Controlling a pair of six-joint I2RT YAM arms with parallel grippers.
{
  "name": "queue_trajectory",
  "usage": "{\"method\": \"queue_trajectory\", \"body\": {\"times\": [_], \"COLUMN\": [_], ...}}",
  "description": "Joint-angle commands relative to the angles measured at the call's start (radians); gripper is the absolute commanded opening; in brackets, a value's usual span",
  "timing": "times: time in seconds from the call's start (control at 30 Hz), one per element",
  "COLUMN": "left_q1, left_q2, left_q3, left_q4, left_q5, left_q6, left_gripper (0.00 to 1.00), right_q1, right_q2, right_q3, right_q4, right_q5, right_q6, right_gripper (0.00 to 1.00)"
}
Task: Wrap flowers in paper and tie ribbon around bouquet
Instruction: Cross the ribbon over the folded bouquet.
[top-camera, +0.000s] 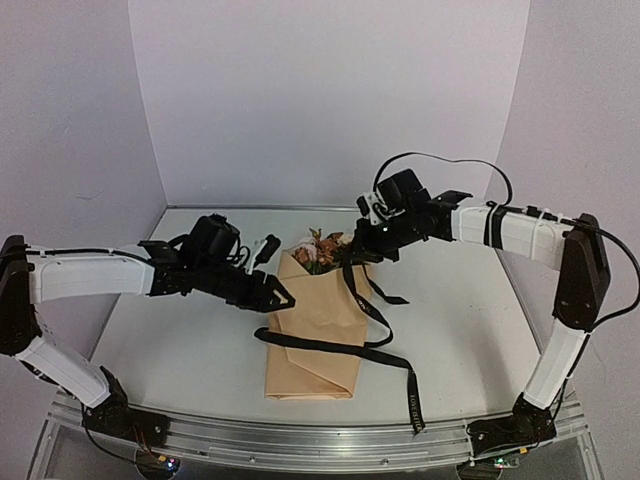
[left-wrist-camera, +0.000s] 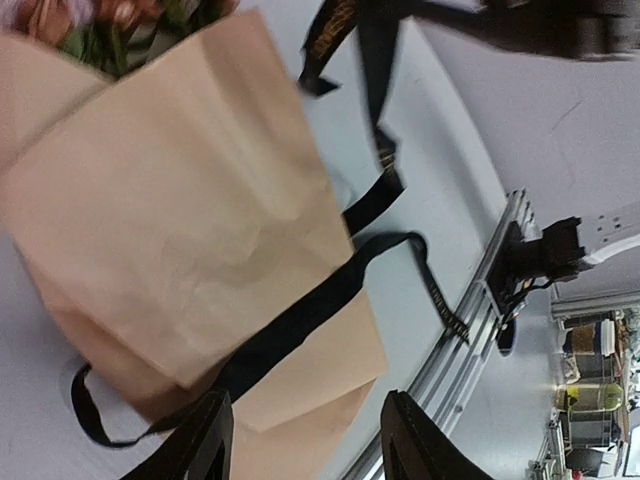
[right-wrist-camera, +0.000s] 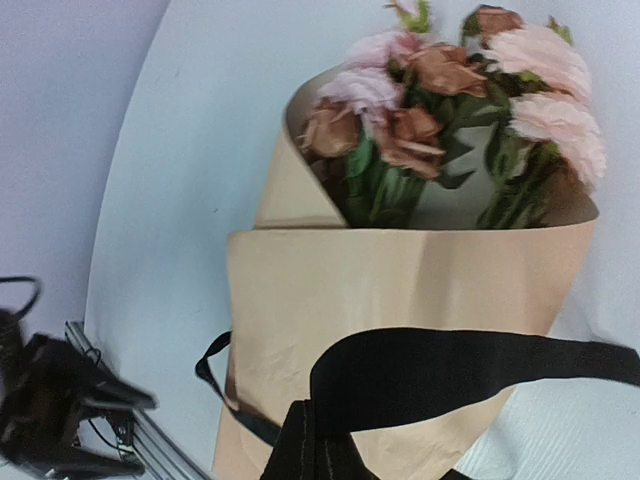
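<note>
I see the bouquet (top-camera: 312, 330) lying on the table (top-camera: 180, 340) between my arms, the flowers (top-camera: 322, 248) showing at its far end and the ribbon (top-camera: 385, 355) crossing the paper (right-wrist-camera: 400, 290) mid-cone, one tail trailing toward the near right edge. My left gripper (top-camera: 280, 297) sits just beside the cone's left edge, jaws apart and empty. My right gripper (top-camera: 358, 252) hovers by the flower end, jaws closed on the ribbon, which rises to it from the cone.

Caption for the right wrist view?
Black ribbon crosses the kraft-paper bouquet, pink and brown blooms showing at its open end.
</note>
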Motion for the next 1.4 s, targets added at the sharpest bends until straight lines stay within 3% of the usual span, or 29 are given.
{"method": "queue_trajectory", "body": {"times": [0.0, 0.2, 0.27, 0.33, 0.47, 0.6, 0.7, 0.8, 1.2, 1.37], "left_q1": [0.063, 0.129, 0.129, 0.129, 0.127, 0.123, 0.121, 0.121, 0.121, 0.122], "left_q2": [-0.061, -0.049, -0.038, -0.024, -0.016, -0.004, 0.006, 0.007, 0.02, 0.025], "left_q3": [-0.075, -0.068, -0.054, -0.04, -0.034, -0.017, -0.008, -0.007, -0.021, -0.022], "left_q4": [-0.036, -0.086, -0.134, -0.178, -0.184, -0.194, -0.208, -0.228, -0.199, -0.2], "left_q5": [-0.028, 0.042, 0.03, 0.016, 0.037, 0.034, 0.034, 0.013, 0.034, 0.036], "left_q6": [-0.092, -0.1, -0.061, -0.026, 0.009, 0.036, 0.051, 0.057, 0.044, 0.043], "left_gripper": [0.55, 0.54, 0.55, 0.53, 0.5, 0.49, 0.49, 0.49, 0.49, 0.48], "right_q1": [0.13, 0.254, 0.263, 0.265, 0.256, 0.22, 0.203, 0.157, -0.028, -0.062], "right_q2": [-0.077, -0.055, -0.054, -0.075, -0.088, -0.038, -0.04, -0.058, 0.032, 0.069], "right_q3": [-0.034, -0.156, -0.197, -0.228, -0.174, -0.097, -0.13, -0.225, -0.42, -0.419], "right_q4": [0.04, -0.019, -0.038, -0.04, -0.068, -0.122, -0.162, -0.147, 0.407, 0.478], "right_q5": [0.01, 0.021, 0.02, 0.048, 0.149, 0.219, 0.335, 0.357, 0.234, 0.237], "right_q6": [-0.109, -0.153, -0.151, -0.134, -0.063, 0.11, 0.223, 0.295, 0.435, 0.441], "right_gripper": [0.0, 0.06, 0.18, 0.43, 0.65, 0.68, 0.69, 0.72, 0.72, 0.6]}}
